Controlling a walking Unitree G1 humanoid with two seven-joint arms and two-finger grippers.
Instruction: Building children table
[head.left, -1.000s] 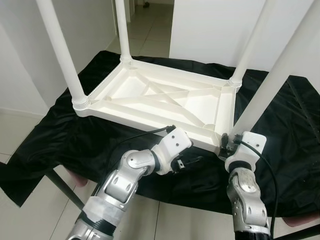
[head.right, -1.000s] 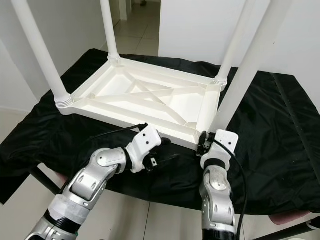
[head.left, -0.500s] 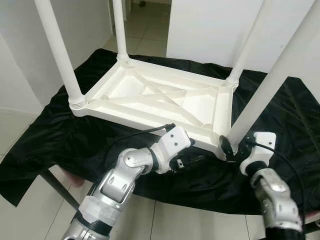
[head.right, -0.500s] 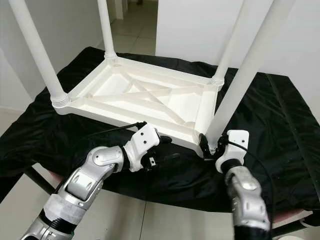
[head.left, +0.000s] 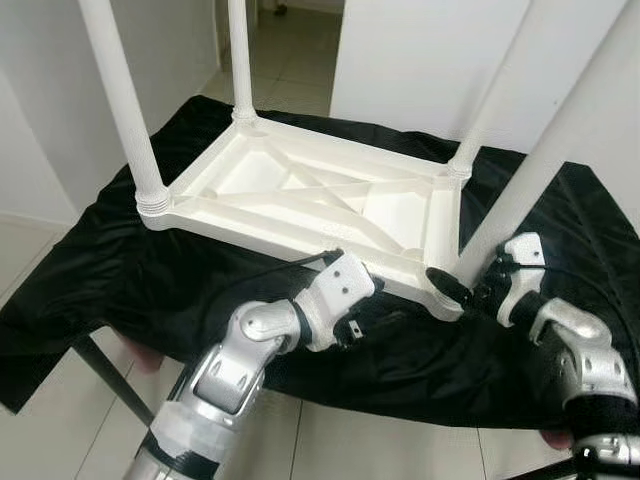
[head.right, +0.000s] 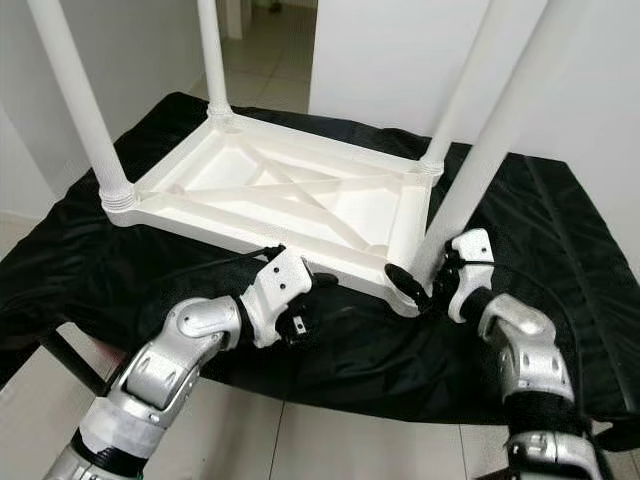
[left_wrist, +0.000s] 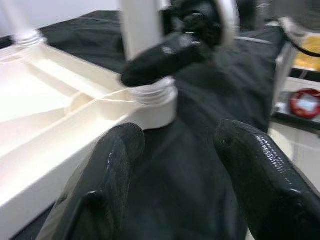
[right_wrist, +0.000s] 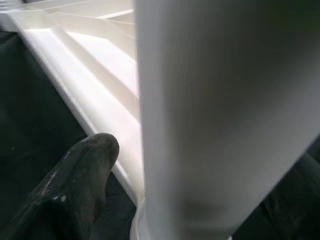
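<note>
White plastic everywhere: the little table (head.left: 320, 200) lies upside down on a black cloth (head.left: 120, 270) spread over the counter, its ribbed underside up and four legs standing from the corners. The near-right leg (head.left: 520, 190) is the one being worked on; it rises out of its corner socket (head.left: 445, 290) at the table's near edge.

The right hand (head.left: 470, 290) is at the foot of that leg, wrist bent inward, one black finger (head.left: 448, 285) lying across the socket just in front of the leg. In the right wrist view there is a gap between the leg and that finger (right_wrist: 80, 185), so the hand looks open around the leg low down, though the far finger is hidden behind it.

The left hand (left_wrist: 175, 165) hovers over the cloth just in front of the table's near edge, forearm angled up from below, elbow low. Its two fingers stand apart with nothing between them, pointing toward the same corner.

To my eye the step is seating or tightening this leg. Doing it well means keeping the grip low near the collar, holding the leg straight up so it does not bind, and using the free left hand to steady the frame so it does not slide on the slippery cloth.
</note>
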